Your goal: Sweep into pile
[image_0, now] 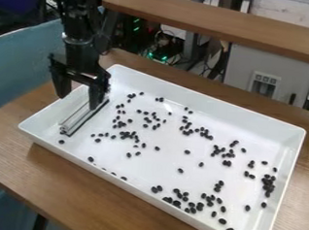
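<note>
A: Quick one, where's the gripper?
B: The black gripper (78,99) hangs over the left end of the white tray (203,102), pointing down, fingers spread with a gap between them

A: Holding the bar?
B: Fingers are apart, not clamped. The metal bar (83,117) lies slanted inside the tray at that end, one finger in front of its upper end in view; can't tell if they touch

A: Edges, room to move?
B: Tray has raised walls all round. Bar sits near the left wall, running roughly along it, with the scatter on its other side. Tray stands on the wooden table (82,181), near corner close to the table's front edge. Wooden shelf (213,25) runs across behind, higher up; grey cabinet (241,73) below it

A: Contents?
B: Black beans (269,182), lots, loose over the tray floor. One dense clump by the right wall, small bunches through the middle, more strung along the near wall, a few singles between. One bean just beside the bar's near end. White floor shows between the bunches

A: So, one pile?
B: No, several bunches plus strays

A: Anything else, fast?
B: Blue chair-like thing (20,63) at the left, green lights (153,55) and cables behind the table
</note>
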You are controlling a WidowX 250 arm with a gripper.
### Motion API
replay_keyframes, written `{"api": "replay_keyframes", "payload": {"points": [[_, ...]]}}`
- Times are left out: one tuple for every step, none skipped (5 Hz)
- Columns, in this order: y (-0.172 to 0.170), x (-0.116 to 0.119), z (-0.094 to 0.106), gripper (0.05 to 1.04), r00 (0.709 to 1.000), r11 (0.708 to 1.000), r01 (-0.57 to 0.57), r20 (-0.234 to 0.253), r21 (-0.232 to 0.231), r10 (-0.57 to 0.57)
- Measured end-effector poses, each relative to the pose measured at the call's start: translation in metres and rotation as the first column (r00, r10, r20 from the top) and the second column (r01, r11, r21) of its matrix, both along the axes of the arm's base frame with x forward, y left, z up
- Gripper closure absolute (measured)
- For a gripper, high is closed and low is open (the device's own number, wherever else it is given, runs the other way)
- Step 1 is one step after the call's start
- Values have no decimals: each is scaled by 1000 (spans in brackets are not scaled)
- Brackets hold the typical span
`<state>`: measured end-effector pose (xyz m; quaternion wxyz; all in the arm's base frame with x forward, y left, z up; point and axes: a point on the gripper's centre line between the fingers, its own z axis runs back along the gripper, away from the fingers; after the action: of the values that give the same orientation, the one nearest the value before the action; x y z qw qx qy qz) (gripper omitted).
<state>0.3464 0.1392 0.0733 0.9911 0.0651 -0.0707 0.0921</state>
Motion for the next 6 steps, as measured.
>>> {"api": "replay_keyframes", "payload": {"points": [[10,1,-15,83,1000,999,-18,12,-27,18],[14,6,-29,83,1000,999,-17,7,-37,17],[16,5,-32,83,1000,998,-24,13,-63,25],[20,9,-44,115,999,995,-36,5,-93,37],[19,13,-50,394,999,993,-45,-1,-108,45],[19,18,-55,668,999,996,-46,-23,-80,44]]}}
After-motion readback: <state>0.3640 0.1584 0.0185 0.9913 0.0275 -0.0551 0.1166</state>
